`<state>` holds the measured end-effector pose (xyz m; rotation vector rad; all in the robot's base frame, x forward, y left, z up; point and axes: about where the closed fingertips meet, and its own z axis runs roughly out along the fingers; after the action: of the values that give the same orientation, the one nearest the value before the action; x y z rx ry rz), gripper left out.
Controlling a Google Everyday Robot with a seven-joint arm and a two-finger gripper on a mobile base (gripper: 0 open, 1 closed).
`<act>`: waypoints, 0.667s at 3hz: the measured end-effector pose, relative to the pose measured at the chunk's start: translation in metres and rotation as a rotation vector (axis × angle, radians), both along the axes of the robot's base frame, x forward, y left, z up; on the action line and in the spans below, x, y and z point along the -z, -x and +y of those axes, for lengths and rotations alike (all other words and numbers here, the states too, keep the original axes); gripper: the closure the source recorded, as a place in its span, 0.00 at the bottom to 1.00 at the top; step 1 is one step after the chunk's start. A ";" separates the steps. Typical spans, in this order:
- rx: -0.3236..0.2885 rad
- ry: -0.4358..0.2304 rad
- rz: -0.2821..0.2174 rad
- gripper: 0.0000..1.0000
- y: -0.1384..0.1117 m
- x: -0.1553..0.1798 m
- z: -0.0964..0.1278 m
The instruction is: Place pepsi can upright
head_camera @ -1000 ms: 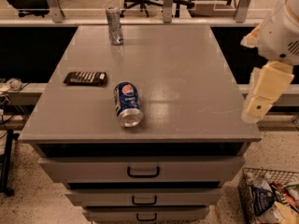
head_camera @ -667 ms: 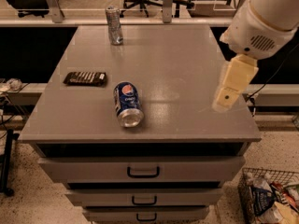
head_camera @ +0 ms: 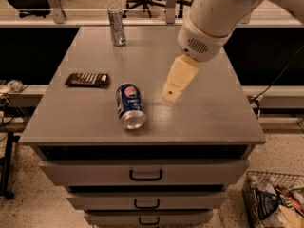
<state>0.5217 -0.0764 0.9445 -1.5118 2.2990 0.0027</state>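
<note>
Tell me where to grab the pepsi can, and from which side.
Probably grip the pepsi can mid-barrel from above, closing across its width. It lies on its side, silver end toward the front edge of the table, so both curved flanks are free. The hand hangs over the table beside it, not touching.

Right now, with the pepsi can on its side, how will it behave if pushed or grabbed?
The pepsi can lies on its round side on the smooth table, so a sideways nudge would probably roll it. Its thin metal wall likely dents under a hard squeeze. The gripper hovers to its right in the view, not touching.
</note>
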 end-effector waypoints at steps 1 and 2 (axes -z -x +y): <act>0.087 -0.031 0.015 0.00 0.000 -0.001 0.003; 0.080 -0.033 0.016 0.00 0.000 -0.001 0.007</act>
<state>0.5214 -0.0698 0.9457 -1.4081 2.3586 0.0316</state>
